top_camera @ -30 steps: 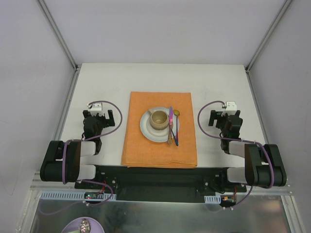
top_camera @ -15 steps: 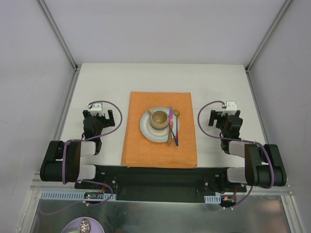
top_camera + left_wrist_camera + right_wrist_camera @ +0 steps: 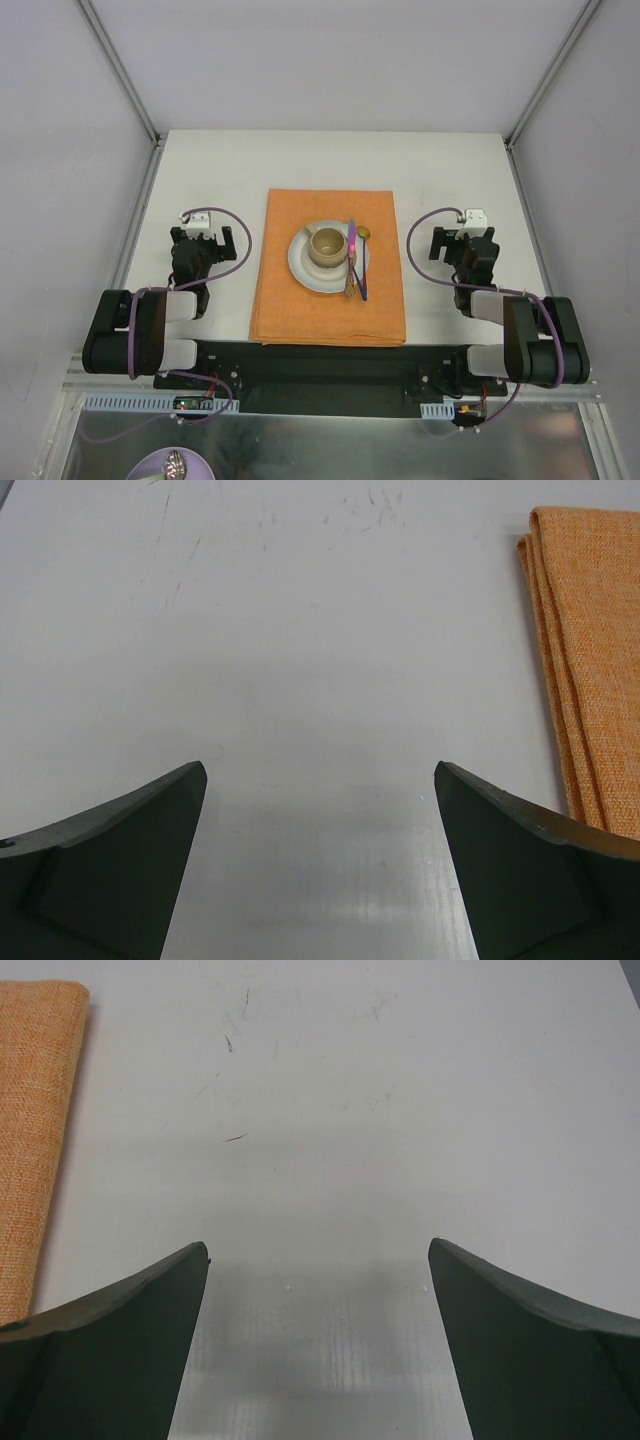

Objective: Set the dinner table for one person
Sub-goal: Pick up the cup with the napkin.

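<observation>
On the white dinner table (image 3: 330, 160) an orange cloth placemat (image 3: 327, 300) lies in the middle. A pale plate (image 3: 300, 265) sits on it and carries a beige cup (image 3: 326, 246). Across the plate's right side lie a pink utensil (image 3: 352, 238), a gold spoon (image 3: 363, 234) and a dark-handled utensil (image 3: 360, 285). My left gripper (image 3: 205, 236) is held open above the table left of the cloth, nothing between its fingers (image 3: 130, 850). My right gripper (image 3: 458, 238) stands open to the right of the cloth, also with nothing in it. The cloth's folded edge (image 3: 580, 660) shows in the left wrist view.
Metal rails (image 3: 135, 235) run along the table's sides, and grey walls enclose it on three sides. A purple dish (image 3: 170, 466) with a small object sits below the near edge, behind the arm bases. The cloth's edge (image 3: 35, 1110) shows at the left of the right wrist view.
</observation>
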